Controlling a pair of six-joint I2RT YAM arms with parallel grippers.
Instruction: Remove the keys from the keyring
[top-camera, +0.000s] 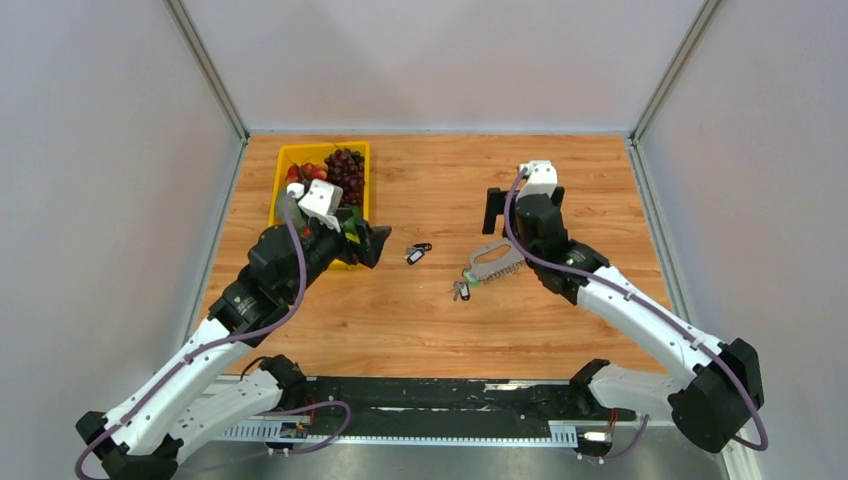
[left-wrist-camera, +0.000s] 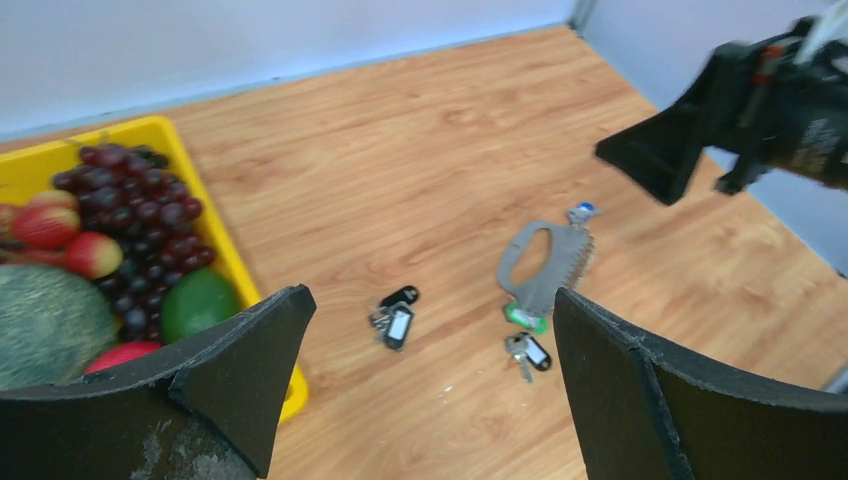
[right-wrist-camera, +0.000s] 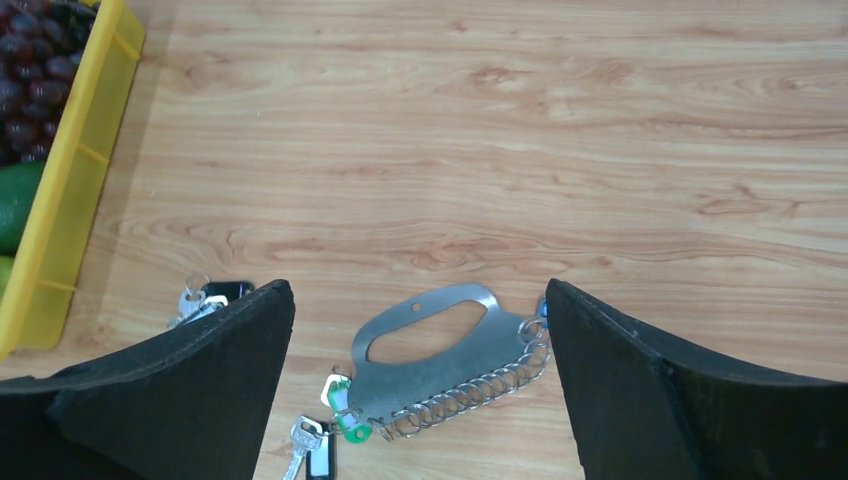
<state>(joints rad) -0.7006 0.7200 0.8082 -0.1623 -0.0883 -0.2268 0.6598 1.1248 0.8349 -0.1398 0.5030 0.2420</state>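
Note:
The keyring is a flat grey metal plate with a handle hole and a wire coil along one edge, and it lies on the wooden table. A green-tagged key hangs at its near end beside a black-tagged key. A blue tag shows at the far end. A separate bunch of black-tagged keys lies to the left, apart from the keyring. My right gripper hovers open over the keyring, holding nothing. My left gripper is open too, left of the loose bunch.
A yellow tray with grapes, apples, an avocado and a melon stands at the back left, right behind my left wrist. Grey walls enclose the table on three sides.

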